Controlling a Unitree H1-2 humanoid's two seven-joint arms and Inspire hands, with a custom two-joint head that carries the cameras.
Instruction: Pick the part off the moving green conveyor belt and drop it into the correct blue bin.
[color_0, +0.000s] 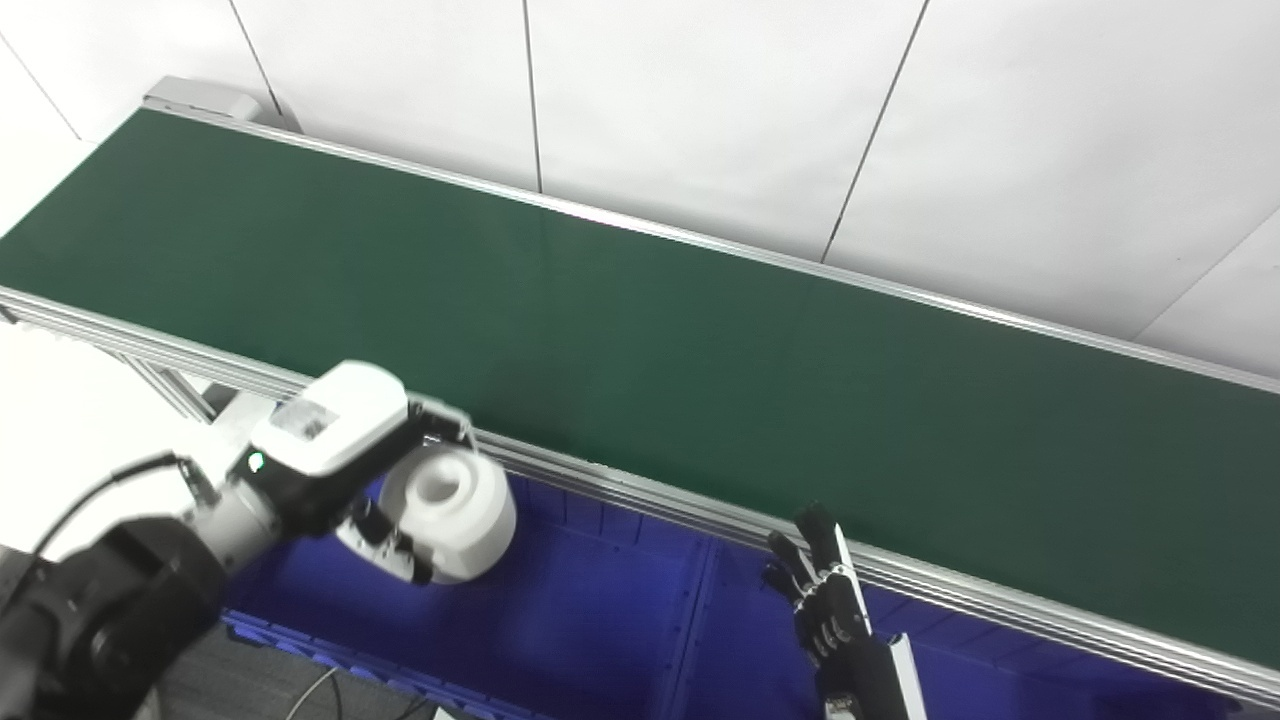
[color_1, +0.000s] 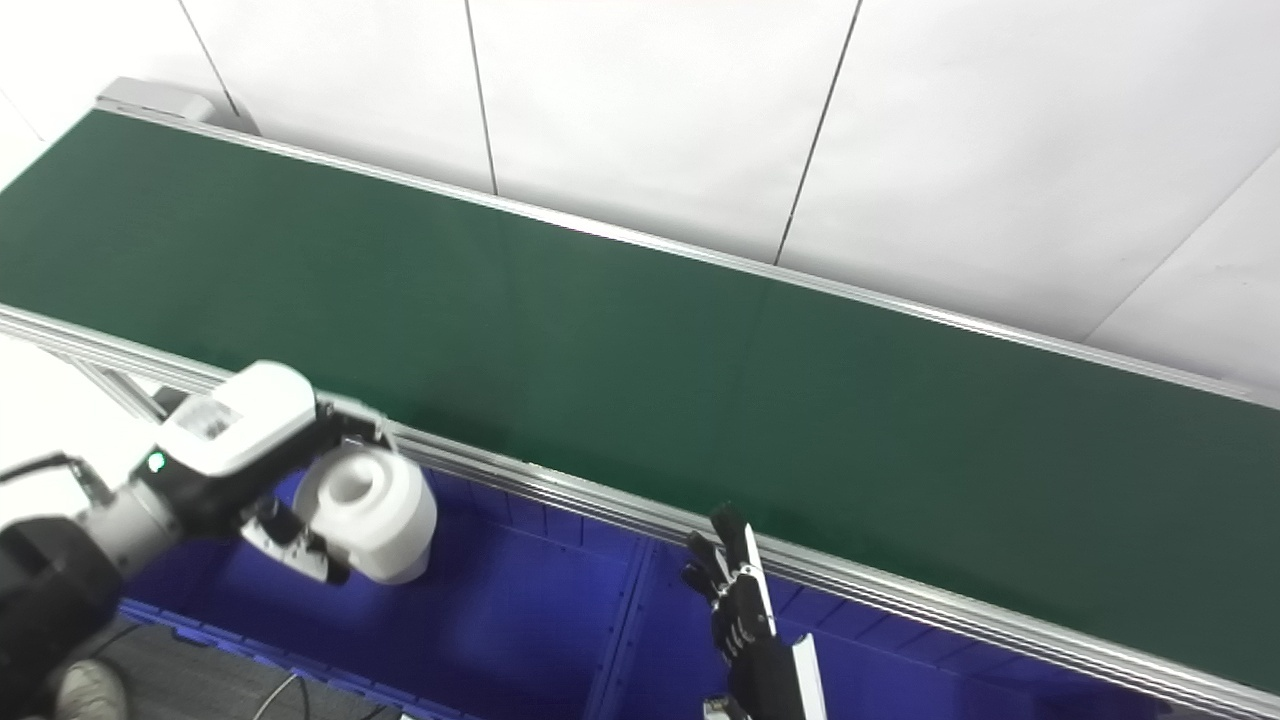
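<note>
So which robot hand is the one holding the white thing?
The left hand. It grips the white part over the left blue bin. The right hand holds nothing, fingers pointing up by the conveyor belt.

A white panelled wall (color_0: 700, 110) runs behind the line, divided by thin dark seams (color_0: 533, 95) that slant across it. Lighting is even and bright, with no strong shadows on the panels. At the lower left a strip of dark grey floor (color_0: 260, 685) shows, with a thin cable (color_0: 318, 690) lying across it.
</note>
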